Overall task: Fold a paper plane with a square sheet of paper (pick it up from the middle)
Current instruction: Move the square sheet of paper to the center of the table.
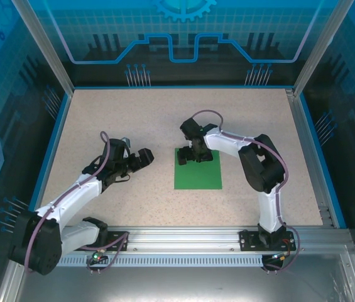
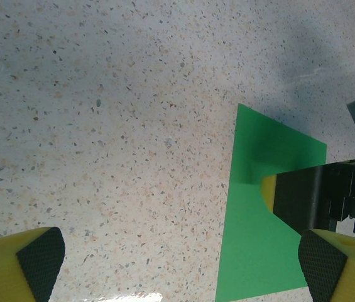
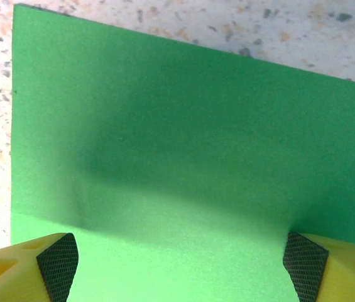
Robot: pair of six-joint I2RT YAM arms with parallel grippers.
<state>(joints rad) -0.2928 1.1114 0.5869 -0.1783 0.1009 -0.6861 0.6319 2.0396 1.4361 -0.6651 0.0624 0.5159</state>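
The square sheet of paper (image 1: pixel 199 173) lies flat and unfolded on the speckled table, bright green with no crease. My right gripper (image 1: pixel 193 155) hangs low over its far left part, jaws open wide. In the right wrist view both pads (image 3: pixel 56 261) straddle the bare sheet (image 3: pixel 183 157) with nothing between them; I cannot tell whether they touch it. My left gripper (image 1: pixel 141 157) is open just left of the sheet, over bare table. In the left wrist view the sheet (image 2: pixel 256 245) lies at the right, with the right gripper (image 2: pixel 318 201) above it. No paper plane is in view.
The table (image 1: pixel 133 119) is walled by a blue rim and metal frame posts (image 1: pixel 42 44). A rail (image 1: pixel 183 239) with both arm bases runs along the near edge. Free tabletop lies to the far side and left of the sheet.
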